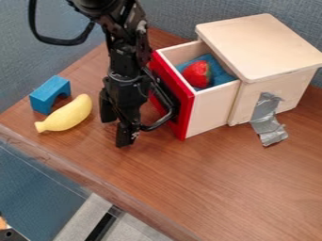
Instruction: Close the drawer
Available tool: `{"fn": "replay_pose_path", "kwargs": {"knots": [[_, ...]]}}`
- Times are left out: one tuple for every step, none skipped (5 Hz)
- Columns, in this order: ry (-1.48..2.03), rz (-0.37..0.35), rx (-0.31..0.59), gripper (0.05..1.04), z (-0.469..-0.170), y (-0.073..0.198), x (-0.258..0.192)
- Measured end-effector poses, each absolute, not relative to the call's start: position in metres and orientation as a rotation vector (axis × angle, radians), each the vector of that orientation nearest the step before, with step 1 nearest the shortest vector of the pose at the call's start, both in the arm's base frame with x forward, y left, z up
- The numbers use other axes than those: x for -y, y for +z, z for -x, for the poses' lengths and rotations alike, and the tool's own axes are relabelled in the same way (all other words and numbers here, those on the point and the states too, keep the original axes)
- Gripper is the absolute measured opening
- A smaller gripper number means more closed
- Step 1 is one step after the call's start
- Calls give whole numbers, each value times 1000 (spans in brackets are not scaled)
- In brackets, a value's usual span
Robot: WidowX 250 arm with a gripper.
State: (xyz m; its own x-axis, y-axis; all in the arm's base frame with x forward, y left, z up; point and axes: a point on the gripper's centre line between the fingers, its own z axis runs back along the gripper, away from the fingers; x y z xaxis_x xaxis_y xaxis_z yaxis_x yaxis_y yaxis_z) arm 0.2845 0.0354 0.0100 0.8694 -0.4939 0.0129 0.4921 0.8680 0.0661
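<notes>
Blue-grey fabric panels (173, 16) stand behind a brown wood-grain table (220, 188); pale floor (135, 226) visible past its front edge. Pale wooden box (258, 44) sits at upper right, lid slab on top, with 1 strip of silver tape (267, 124) running down its side onto the table. Drawer (211, 110), the task item, is pulled out of the box toward the left, open at the top: red front, black handle (168, 106). Contents: 1 red strawberry (197, 74) on blue cloth (219, 73). Black arm (125, 52) enters from the top edge. Gripper (117, 128) points down at the outer side of the red front, just beside the handle; contact cannot be told. Its 2 fingers are parted by a moderate gap, with nothing held between them. Left of it: 1 yellow banana (66, 114), lying at a slant, and 1 blue arch block (50, 92) just beside it
</notes>
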Motion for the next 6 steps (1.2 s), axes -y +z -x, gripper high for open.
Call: {"fn": "replay_pose_path", "kwargs": {"knots": [[-528,-67,34,1001,-291,11,-29],[-539,-67,30,1001,-297,8,-24],[-538,-68,26,1001,-301,8,-25],[-532,-69,37,1001,-310,8,-26],[-529,-68,34,1001,-315,8,-26],[-521,-72,38,1001,-326,7,-31]]}}
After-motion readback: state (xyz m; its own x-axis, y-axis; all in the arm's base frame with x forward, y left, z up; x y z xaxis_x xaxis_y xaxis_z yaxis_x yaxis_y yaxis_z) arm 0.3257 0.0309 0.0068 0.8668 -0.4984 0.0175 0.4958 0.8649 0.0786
